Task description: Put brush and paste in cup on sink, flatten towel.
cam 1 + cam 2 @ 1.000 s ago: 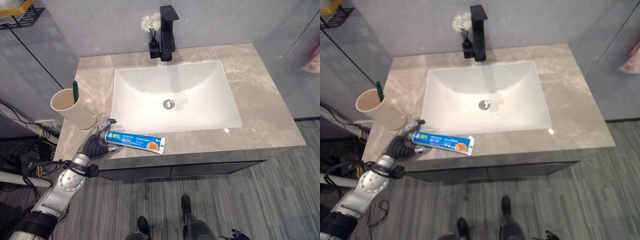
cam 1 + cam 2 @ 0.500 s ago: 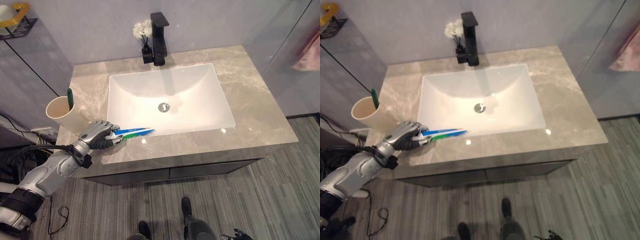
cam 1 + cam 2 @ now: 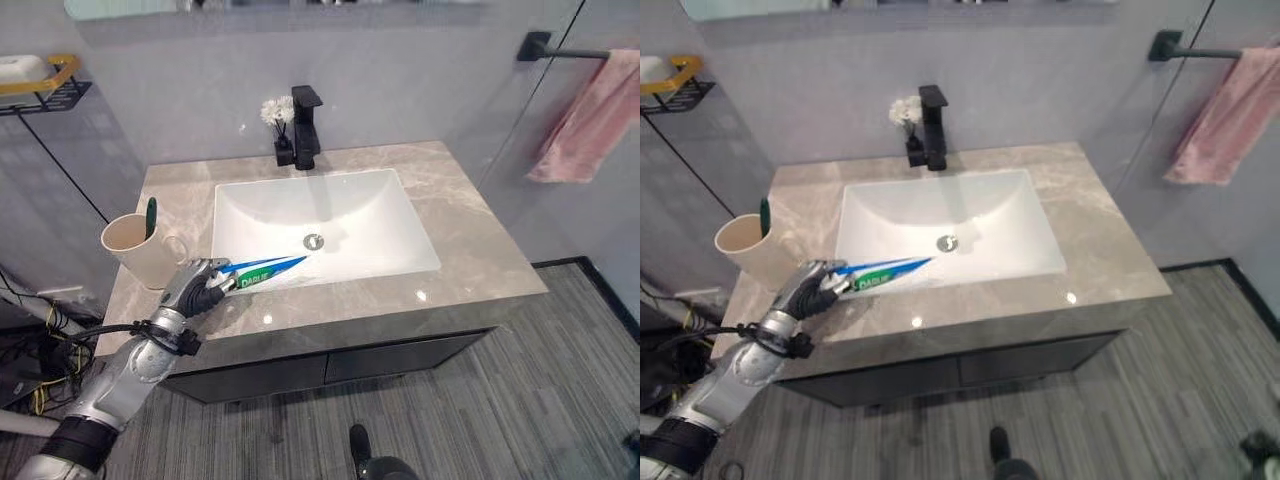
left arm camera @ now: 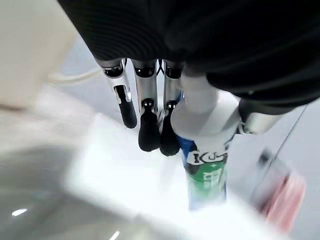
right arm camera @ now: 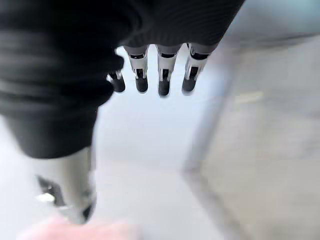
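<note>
A blue and green toothpaste tube (image 3: 266,270) is held by its capped end in my left hand (image 3: 194,289), which is shut on it. The tube sticks out level over the front left rim of the white sink basin (image 3: 228,185). In the left wrist view the fingers (image 4: 148,126) curl beside the tube (image 4: 205,152). Just left of the hand stands a beige cup (image 3: 141,250) with a green toothbrush (image 3: 150,214) upright in it. A pink towel (image 3: 588,118) hangs bunched from a black bar at the far right. My right hand (image 5: 161,75) hangs with straight fingers, holding nothing.
A black faucet (image 3: 305,126) and a small vase of white flowers (image 3: 275,118) stand behind the basin. The grey marble counter (image 3: 472,240) has bare room to the right of the basin. A wire shelf (image 3: 42,88) is on the left wall.
The toothpaste lay flat on the counter a second ago; my left hand has closed on its cap end and lifted it. The camera has tilted up, bringing the towel into view.
</note>
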`<state>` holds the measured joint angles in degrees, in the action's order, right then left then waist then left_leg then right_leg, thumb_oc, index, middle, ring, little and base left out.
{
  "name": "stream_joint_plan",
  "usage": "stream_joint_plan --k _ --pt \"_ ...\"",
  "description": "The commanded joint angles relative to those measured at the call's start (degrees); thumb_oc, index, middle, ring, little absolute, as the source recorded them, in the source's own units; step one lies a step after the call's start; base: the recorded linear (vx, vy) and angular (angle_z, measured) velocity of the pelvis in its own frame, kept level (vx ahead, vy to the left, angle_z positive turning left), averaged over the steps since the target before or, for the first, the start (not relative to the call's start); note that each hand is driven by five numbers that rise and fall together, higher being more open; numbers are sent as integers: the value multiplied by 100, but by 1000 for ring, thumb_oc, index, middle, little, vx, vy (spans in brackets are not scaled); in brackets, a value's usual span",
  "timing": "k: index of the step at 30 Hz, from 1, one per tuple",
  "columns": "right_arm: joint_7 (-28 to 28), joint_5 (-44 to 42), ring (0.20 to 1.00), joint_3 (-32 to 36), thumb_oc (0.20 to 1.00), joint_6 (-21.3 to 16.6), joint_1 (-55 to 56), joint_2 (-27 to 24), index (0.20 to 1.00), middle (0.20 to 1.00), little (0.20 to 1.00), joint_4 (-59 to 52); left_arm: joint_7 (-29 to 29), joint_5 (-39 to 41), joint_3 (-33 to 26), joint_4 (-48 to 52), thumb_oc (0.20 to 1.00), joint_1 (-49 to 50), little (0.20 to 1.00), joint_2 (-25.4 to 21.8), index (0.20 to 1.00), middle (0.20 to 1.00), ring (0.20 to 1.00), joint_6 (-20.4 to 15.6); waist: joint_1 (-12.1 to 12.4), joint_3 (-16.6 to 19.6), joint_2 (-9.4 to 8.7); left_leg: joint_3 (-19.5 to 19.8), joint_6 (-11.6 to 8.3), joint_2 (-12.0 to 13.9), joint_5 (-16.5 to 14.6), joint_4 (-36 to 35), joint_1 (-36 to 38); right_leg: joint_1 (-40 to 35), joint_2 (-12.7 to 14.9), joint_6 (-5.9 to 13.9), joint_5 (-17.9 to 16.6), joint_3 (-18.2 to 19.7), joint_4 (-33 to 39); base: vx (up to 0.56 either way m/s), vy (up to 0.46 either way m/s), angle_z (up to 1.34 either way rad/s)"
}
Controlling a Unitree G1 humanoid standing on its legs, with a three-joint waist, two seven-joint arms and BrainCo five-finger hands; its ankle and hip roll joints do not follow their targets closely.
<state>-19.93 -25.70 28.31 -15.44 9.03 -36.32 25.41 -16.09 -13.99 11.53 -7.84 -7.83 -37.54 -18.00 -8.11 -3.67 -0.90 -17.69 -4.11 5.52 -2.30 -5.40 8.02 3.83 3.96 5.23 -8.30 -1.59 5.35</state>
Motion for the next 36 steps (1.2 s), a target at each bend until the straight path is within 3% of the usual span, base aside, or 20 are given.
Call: stream_joint_plan --k 1,3,6,9,10,15,17,18,19,22,23,25,26,36 --pt "-132 1144 1000 -225 1000 -156 -636 -727 1000 1000 1000 -1358 -731 351 -473 538 200 -1335 200 255 200 200 200 -121 -50 315 -113 526 -282 375 226 40 -135 -365 345 446 425 30 -425 -43 21 0" --pt "283 1109 1000 -846 1000 -106 -1138 -997 1000 1000 1000 -1638 -852 275 -303 693 200 -1888 200 325 200 200 200 -85 -12 381 -184 522 -276 378 237 40 -130 -398 344 441 417 26 -398 -35 4 -3" --pt "1293 314 1000 -2203 1000 42 -1987 -1217 1000 1000 1000 -2159 -1073 188 -58 862 200 -2694 200 400 200 200 200 -15 54 417 -291 494 -286 383 313 40 -137 -408 337 435 362 29 -386 -45 -3 -4" --pt "1439 -32 1000 -2661 1000 162 -2264 -1146 1000 1000 1000 -2188 -1128 174 -4 904 200 -2885 200 412 200 200 200 19 60 451 -312 485 -294 392 275 40 -131 -426 342 446 386 19 -364 0 0 0" --pt "1755 -686 1000 -3328 1000 218 -2694 -956 1000 1000 1000 -2512 -1171 136 45 1018 200 -3065 200 357 200 200 200 74 96 447 -331 462 -294 396 290 40 -116 -419 341 444 369 49 -368 -15 3 -6" --pt "1755 -687 1000 -3341 1000 215 -2708 -956 1000 1000 1000 -2504 -1170 137 37 1020 200 -3060 200 354 200 200 200 74 85 446 -329 465 -294 396 287 40 -114 -424 342 445 372 45 -367 -4 1 4" --pt "2395 -1978 1000 -4964 1000 469 -3766 -681 1000 1000 1000 -2567 -1095 274 437 1247 200 -3321 200 332 200 200 200 53 309 417 -367 509 -302 396 287 40 -83 -512 363 433 421 -5 -369 -3 6 -5" --pt "2337 -2126 1000 -5219 1000 453 -4046 -509 1000 1000 1000 -2466 -1099 311 494 1253 200 -3336 200 321 200 200 200 55 326 412 -359 541 -303 394 321 40 -121 -507 374 423 404 -33 -360 10 17 -15" --pt "2239 -2487 1000 -5604 1000 332 -4588 222 1000 1000 1000 -2459 -1101 571 634 1287 200 -3266 200 406 200 200 200 58 435 378 -333 625 -304 368 343 40 -152 -547 402 412 406 -105 -341 2 11 -4" --pt "2202 -2491 1000 -5683 1000 302 -4704 403 1000 1000 1000 -2489 -1056 617 689 1337 200 -3195 200 423 200 200 200 46 465 374 -326 653 -302 362 348 40 -169 -562 412 409 410 -137 -328 10 7 22" --pt "2137 -2661 1000 -5756 1000 176 -4959 820 1000 1000 1000 -2470 -1031 725 779 1423 200 -3092 200 476 200 200 200 7 567 357 -295 695 -300 352 365 40 -199 -565 428 404 400 -176 -319 9 5 15" --pt "2140 -2663 1000 -5770 1000 165 -4982 844 1000 1000 1000 -2446 -1026 730 766 1432 200 -3082 200 454 200 200 200 8 541 353 -304 705 -300 350 364 40 -198 -575 430 405 402 -186 -315 25 7 9" --pt "2118 -3134 1000 -5964 1000 -58 -5538 1695 1000 1000 1000 -2342 -858 1343 892 1518 200 -2544 200 663 200 200 200 -158 757 321 -302 824 -307 310 387 40 -266 -642 479 385 388 -305 -235 49 10 10" --pt "2062 -3454 1000 -5714 1000 -460 -5786 2305 1000 1000 1000 -2625 -737 1584 912 1606 200 -1824 200 801 200 200 200 -227 960 271 -329 1031 -315 292 417 40 -394 -702 506 359 422 -524 -258 19 -1 15"
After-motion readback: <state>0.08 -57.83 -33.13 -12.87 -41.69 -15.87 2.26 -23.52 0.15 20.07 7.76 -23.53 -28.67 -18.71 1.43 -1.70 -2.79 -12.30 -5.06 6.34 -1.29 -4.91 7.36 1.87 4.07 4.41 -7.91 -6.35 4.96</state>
